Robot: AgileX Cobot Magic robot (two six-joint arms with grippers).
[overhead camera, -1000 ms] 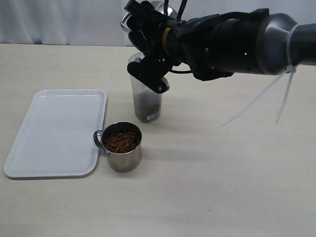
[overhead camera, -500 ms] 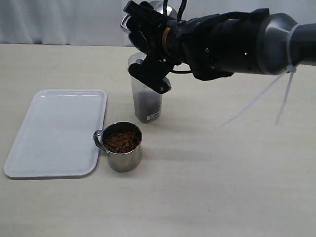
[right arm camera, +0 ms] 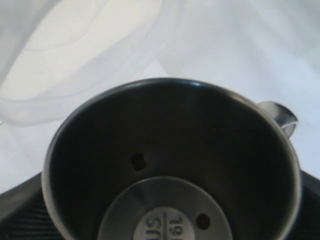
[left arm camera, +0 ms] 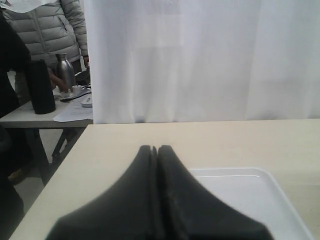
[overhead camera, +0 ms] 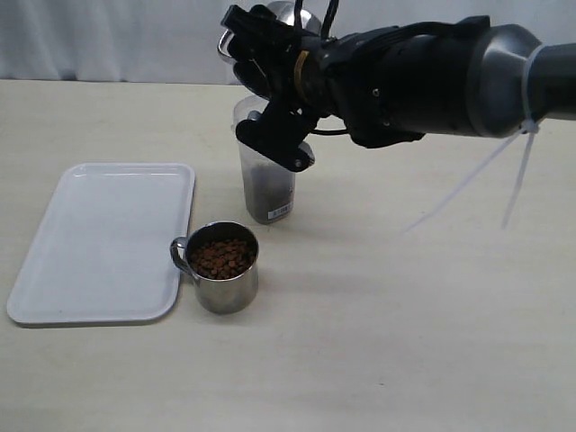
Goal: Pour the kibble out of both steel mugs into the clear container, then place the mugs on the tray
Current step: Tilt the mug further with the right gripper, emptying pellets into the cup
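Right gripper [overhead camera: 263, 83] is spread wide around the held mug [overhead camera: 290, 13], one black finger above it and one below. It carries the mug tipped over, high above the clear container [overhead camera: 267, 180]. The right wrist view looks into this mug [right arm camera: 170, 150]: its inside is nearly bare, with only two small dark pellets [right arm camera: 137, 161] showing there. The lower finger overlaps the container's rim in the exterior view; whether they touch I cannot tell. Dark kibble [overhead camera: 268, 196] fills the container's lower part.

In front of the container stands the second mug [overhead camera: 225, 274], upright and full of brown kibble [overhead camera: 221, 257]. Its handle lies right at the right rim of the tray [overhead camera: 99, 238]. The container stands apart from the tray, near its far right corner. Open tabletop [overhead camera: 405, 342] stretches to the right and front of both.

Left gripper [left arm camera: 154, 150] has its fingertips pressed together on nothing, hanging over the table by a tray corner [left arm camera: 250, 195].
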